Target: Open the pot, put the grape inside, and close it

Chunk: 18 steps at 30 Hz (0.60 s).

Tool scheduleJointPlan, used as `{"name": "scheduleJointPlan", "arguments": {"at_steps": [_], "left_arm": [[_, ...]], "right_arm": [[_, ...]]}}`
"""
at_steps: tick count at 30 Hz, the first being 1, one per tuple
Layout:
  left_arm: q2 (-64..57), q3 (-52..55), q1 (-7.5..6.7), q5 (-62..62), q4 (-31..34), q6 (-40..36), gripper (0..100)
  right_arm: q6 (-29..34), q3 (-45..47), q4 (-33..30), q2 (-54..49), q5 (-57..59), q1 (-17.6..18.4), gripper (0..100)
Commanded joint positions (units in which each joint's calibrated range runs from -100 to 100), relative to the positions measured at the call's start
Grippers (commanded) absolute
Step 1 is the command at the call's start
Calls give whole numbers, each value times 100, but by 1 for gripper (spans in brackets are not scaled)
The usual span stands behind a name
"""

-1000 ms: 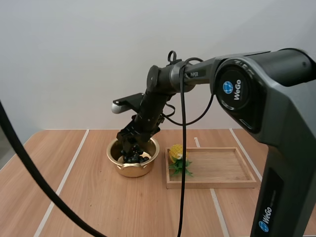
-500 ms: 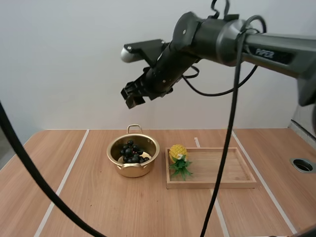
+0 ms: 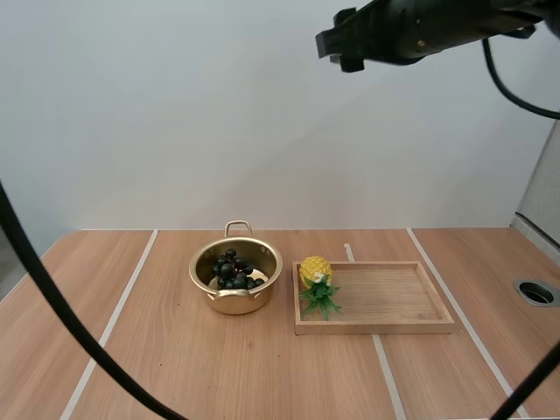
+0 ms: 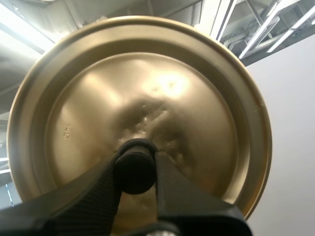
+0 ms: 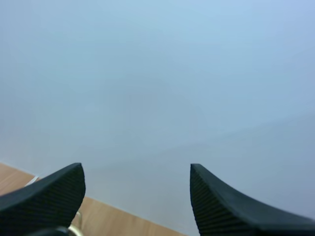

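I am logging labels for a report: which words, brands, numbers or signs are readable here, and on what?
No text can be read.
Lid: a small mark, too faint to read.
Pot, tray, arm: no lettering shows.

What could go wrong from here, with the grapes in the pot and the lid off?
The left gripper pinches the lid only by its small knob; it might slip or tilt on the way down. The grapes look heaped in the pot, so the lid may not seat flat. The toy pineapple stands close beside the pot on the tray; an off-centre lid could knock it.
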Motion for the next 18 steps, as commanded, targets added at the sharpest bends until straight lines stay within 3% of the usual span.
{"name": "scheduleJointPlan", "arguments": {"at_steps": [1,13,14,15,17,18], "left_arm": [[-22,-37,-19,-235,17,-46,0],[-8,-37,-19,-649,-147,-46,0],[-8,-37,-19,-649,-175,-46,0],[-8,-37,-19,-649,-186,-46,0],[18,-37,-19,-649,-222,-46,0],[29,-37,-19,-649,-222,-46,0]], "right_arm": [[254,-36,-338,-390,-191,-123,100],[527,-36,-665,-782,-457,-475,100],[551,-36,-665,-793,-528,-492,90],[582,-36,-665,-807,-581,-500,64],[595,-36,-688,-822,-658,-500,0],[611,-36,-686,-822,-721,-500,0]]}}
